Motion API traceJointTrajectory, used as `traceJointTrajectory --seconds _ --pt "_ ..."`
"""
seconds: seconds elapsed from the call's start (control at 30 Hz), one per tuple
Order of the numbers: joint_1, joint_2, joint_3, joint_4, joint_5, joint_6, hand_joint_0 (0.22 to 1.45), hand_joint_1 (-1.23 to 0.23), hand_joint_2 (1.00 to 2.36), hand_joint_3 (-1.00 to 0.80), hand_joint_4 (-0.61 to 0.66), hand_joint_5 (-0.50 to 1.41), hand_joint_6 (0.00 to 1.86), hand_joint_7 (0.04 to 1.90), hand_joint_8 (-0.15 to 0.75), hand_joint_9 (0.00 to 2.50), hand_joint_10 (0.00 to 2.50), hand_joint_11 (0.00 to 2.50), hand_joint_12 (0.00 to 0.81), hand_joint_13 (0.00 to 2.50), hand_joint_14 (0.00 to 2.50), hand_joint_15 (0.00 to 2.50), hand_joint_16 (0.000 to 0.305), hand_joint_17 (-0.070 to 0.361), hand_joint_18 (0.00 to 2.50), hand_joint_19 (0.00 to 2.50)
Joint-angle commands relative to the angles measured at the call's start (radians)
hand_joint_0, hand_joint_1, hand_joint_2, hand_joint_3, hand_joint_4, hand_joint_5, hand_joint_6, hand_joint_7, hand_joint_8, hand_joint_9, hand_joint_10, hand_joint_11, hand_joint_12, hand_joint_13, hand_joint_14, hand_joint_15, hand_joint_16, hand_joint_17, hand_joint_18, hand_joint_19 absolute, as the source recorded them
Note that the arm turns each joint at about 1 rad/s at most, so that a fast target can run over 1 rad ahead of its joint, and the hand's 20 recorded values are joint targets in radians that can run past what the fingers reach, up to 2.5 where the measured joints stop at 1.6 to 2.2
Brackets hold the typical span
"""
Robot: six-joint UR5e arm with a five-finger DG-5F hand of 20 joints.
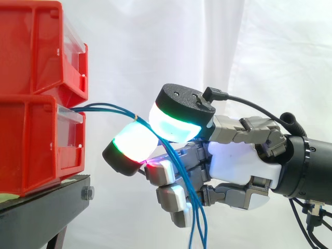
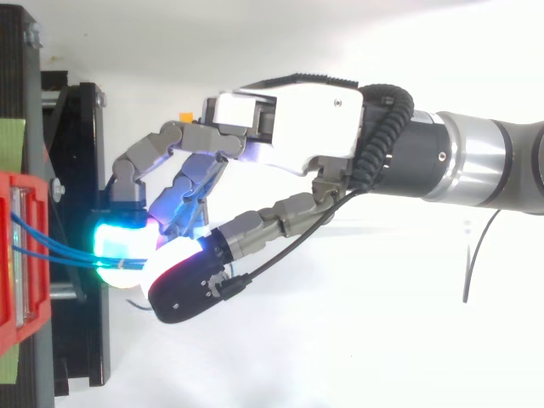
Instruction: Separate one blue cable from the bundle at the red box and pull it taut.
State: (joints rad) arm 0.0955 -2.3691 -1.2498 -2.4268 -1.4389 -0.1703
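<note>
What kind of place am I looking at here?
Probably a robotics lab test bench: a white curtain backdrop, red bins on a black stand, and a robot hand pinching blue cables.

We see red boxes (image 1: 36, 98) on a black stand (image 1: 46, 207). The cables (image 1: 106, 108) are blue. The hand (image 1: 238, 163) is white and grey. One fingertip (image 1: 174, 127) glows light blue-green under a black cap. Another fingertip (image 1: 132, 142) glows white with green and red edges. The curtain (image 1: 155, 41) is white.
</note>
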Motion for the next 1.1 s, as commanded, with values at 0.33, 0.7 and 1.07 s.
traceJointTrajectory --seconds 0.33,0.7,1.07 --pt "-0.002 -0.001 0.001 0.002 -0.008 0.005 0.81 -0.93 1.0 -0.5 0.04 -0.16 0.96 1.12 0.429 1.19 0.01 1.3 0.459 1.28 0.03 0.92 0.062 0.14 1.23 0.81" --pt "-0.007 0.001 0.001 0.003 -0.017 0.012 0.57 -0.96 1.0 -0.5 0.13 -0.13 0.94 1.1 0.444 1.26 0.01 1.41 0.477 1.33 0.03 1.0 0.062 0.14 1.26 0.88" --pt "-0.008 0.001 0.001 0.005 -0.02 0.014 0.55 -0.55 1.0 -0.5 0.14 -0.13 0.9 1.06 0.44 1.25 0.02 1.35 0.472 1.33 0.03 0.99 0.064 0.145 1.24 0.92"
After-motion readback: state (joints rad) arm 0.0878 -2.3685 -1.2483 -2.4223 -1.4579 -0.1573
